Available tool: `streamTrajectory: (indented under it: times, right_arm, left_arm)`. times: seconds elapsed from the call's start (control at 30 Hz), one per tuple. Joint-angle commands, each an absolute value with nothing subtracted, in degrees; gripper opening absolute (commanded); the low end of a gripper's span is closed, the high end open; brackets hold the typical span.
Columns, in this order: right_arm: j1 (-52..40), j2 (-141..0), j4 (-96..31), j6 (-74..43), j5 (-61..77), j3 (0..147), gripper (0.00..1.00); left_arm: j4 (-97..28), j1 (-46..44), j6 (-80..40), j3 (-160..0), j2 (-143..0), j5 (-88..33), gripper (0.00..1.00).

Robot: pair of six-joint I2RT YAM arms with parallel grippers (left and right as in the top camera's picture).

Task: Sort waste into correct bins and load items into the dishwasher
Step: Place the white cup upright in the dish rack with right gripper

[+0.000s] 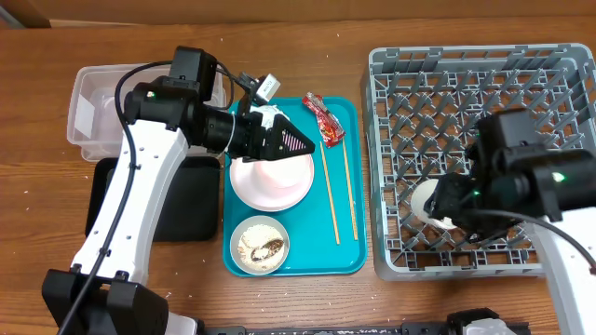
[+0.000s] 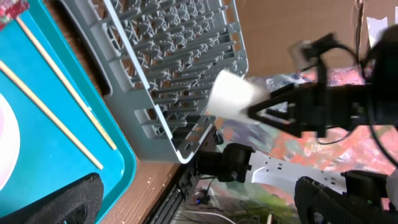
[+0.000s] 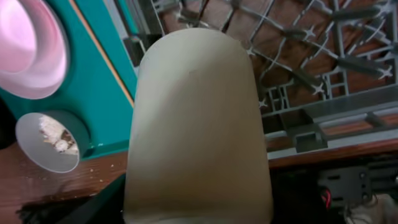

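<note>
Pinching the small white cup [image 3: 199,124] across its sides, the right end effector [image 1: 441,210] hangs over the lower left part of the grey dish rack [image 1: 382,167], at the right of the overhead frame. The cup fills the right wrist view, its long axis running away from the camera and tilted rather than upright. Beyond it show the rack's lattice floor and pegs. The coming move, as I judge it, turns on this: the rack floor lies right under the cup, so the cup needs lowering and turning to settle among the pegs, not carrying sideways. Whether it already touches a peg I cannot tell.

The left end effector [image 1: 300,142] is spread wide and holds nothing, poised above the pink-rimmed plate [image 1: 270,186] on the teal tray [image 1: 349,251] at mid-frame. Just right of it lie the chopsticks [image 1: 331,195], side by side, long axes running top to bottom. The red wrapper [image 1: 323,119] sits at the tray's upper right, and the bowl [image 1: 260,245] of rice and brown scraps at its lower left. The left arm is nearer to all of these, and to the clear tub [image 1: 93,107] and black tray [image 1: 191,200] at the left of the tabletop [image 1: 298,307].
</note>
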State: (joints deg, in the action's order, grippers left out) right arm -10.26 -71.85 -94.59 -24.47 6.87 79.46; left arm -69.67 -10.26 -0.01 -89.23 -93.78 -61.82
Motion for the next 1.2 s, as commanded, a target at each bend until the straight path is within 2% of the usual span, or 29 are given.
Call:
streamTrajectory:
  times: [0.0,0.1,0.17,0.23,0.33,0.37,0.43,0.5,0.67,0.73,0.8,0.97,1.1,1.17]
  right_arm:
    - [-14.13,-72.86,-93.47,-28.42,5.43,76.53,0.49]
    - [-18.35,-73.32,-88.82,-33.28,-0.05,72.64,0.50]
    - [-20.10,-73.34,-85.67,-36.18,-5.61,70.74,0.55]
    - [-20.60,-73.52,-84.86,-36.12,-3.07,70.32,0.60]
    - [-20.62,-73.76,-85.65,-35.62,1.83,70.32,0.61]
    - [-20.62,-73.76,-85.76,-35.62,1.39,70.32,0.66]
    - [-20.62,-73.76,-84.97,-35.59,-0.14,70.32,0.86]
    - [-20.62,-73.76,-84.09,-35.57,-0.34,70.35,0.91]
    - [-20.62,-73.60,-82.54,-31.64,-0.32,71.85,0.93]
    - [-20.62,-73.38,-80.93,-30.26,-0.30,73.47,0.93]
    - [-20.62,-72.97,-78.61,-29.95,-0.34,75.44,0.92]
    - [-19.14,-72.55,-71.13,-30.35,-0.32,80.36,0.92]
    - [-14.87,-72.55,-68.60,-35.99,-0.34,82.74,0.90]
    - [-11.79,-72.55,-68.60,-38.59,-0.16,82.96,0.90]
  left_arm:
    - [-69.67,-10.41,0.67,-91.07,-93.62,-61.49,1.00]
    - [-69.58,-10.41,0.69,-91.07,-93.62,-61.32,1.00]
    - [-69.56,-10.41,0.71,-91.07,-93.62,-60.93,1.00]
    - [-69.76,-10.41,0.69,-91.07,-93.62,-61.08,1.00]
    - [-70.74,-10.41,0.73,-91.07,-93.62,-61.01,1.00]
    - [-70.72,-10.41,0.84,-91.07,-93.62,-60.95,1.00]
    - [-70.48,-10.41,0.97,-91.07,-93.62,-60.88,1.00]
    - [-70.46,-10.41,0.97,-91.07,-93.62,-60.88,1.00]
    - [-72.73,-10.98,1.87,-91.09,-93.58,-58.24,1.00]
    - [-75.75,-12.03,1.89,-91.09,-93.21,-50.81,0.99]
    - [-79.70,-14.06,0.80,-91.09,-92.73,-40.25,0.93]
    - [-86.72,-24.86,-11.44,-90.02,-92.51,-15.57,0.91]
    - [-85.82,-33.93,-23.00,-85.25,-92.51,-7.11,0.95]
    - [-84.18,-36.21,-26.33,-82.08,-92.51,-6.31,0.93]
